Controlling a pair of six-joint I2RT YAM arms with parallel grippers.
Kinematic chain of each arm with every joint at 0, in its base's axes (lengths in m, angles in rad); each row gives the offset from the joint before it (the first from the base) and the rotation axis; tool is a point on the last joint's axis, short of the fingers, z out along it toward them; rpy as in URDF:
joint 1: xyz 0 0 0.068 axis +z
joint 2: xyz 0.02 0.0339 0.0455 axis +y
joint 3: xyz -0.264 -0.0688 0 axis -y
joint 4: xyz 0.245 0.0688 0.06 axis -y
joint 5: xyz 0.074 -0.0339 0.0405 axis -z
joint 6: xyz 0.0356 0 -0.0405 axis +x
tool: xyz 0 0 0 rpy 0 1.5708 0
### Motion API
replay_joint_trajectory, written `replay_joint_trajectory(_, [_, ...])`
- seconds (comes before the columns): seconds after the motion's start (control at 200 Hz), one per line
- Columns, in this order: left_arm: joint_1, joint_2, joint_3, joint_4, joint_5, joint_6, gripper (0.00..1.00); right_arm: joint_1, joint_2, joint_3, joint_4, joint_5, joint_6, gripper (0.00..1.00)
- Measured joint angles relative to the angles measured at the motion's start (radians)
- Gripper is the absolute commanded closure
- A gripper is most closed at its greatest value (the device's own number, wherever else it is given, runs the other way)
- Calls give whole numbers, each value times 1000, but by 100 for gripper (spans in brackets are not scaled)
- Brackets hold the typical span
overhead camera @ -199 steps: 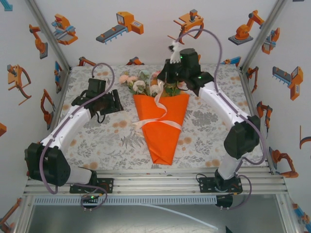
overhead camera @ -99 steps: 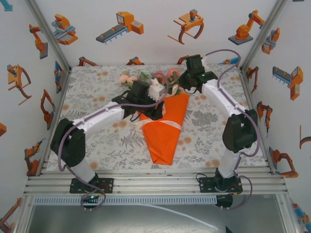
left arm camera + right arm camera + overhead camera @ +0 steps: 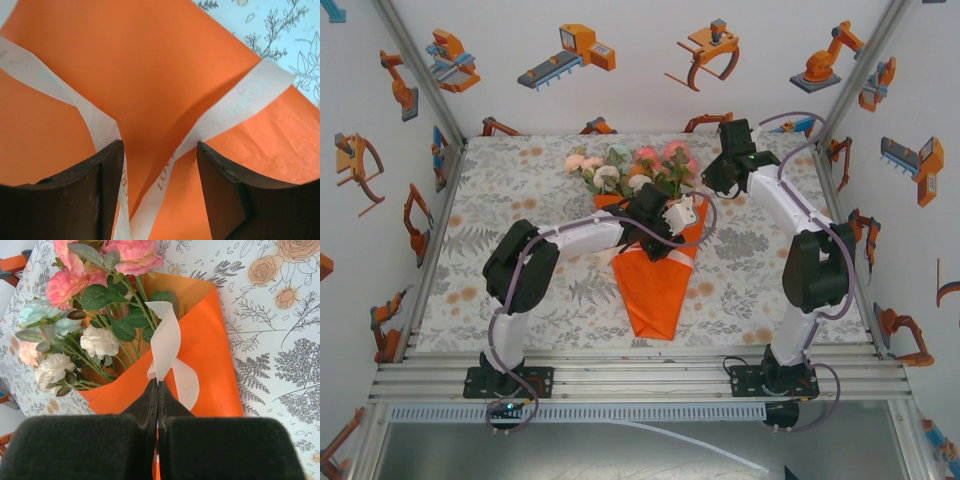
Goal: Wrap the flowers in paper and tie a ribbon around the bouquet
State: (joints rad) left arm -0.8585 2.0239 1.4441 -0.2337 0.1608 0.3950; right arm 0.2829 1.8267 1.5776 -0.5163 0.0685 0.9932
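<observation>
1. Over the last second the left arm has swung in from the left side of the table. The left claw now sits over the middle of the bouquet, and the right claw has drawn back toward the far right.
2. We see the bouquet lying in the middle of the table, its point toward the near edge and the flowers spilling out at the far end.
3. From the left wrist, we find that claw about half open. Its two fingers straddle a pair of strands of the ribbon that cross on the orange paper. It grips neither strand.
4. From the right wrist, we see that claw closed tight with a strand of the ribbon pinched between its tips. The strand curls up over the far right corner of the paper, just beside the green leaves.
5. From above, a pale band of ribbon crosses the paper near the left claw.
</observation>
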Motion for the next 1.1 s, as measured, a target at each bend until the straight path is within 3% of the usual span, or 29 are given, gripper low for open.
replay_joint_trajectory(0.2, [0,1,31,-80,51,14,100,0,0,-2,1,-5,-29,100])
replay_joint_trajectory(0.37, [0,-23,24,-87,95,-7,100,1,0,-62,40,-89,-95,100])
replay_joint_trajectory(0.586, [0,-162,-31,-13,116,-87,100,22,26,-173,49,-385,-263,100])
replay_joint_trajectory(0.711, [0,-224,-53,53,122,-130,100,60,18,-229,-5,-497,-383,85])
replay_joint_trajectory(0.781, [0,-236,-53,85,127,-150,100,86,11,-248,-43,-555,-448,70])
replay_joint_trajectory(0.836, [0,-237,-53,102,128,-161,100,100,11,-248,-65,-599,-476,64])
replay_joint_trajectory(1.101, [1,-209,-53,112,119,-197,100,35,-47,-253,-94,-653,-542,63])
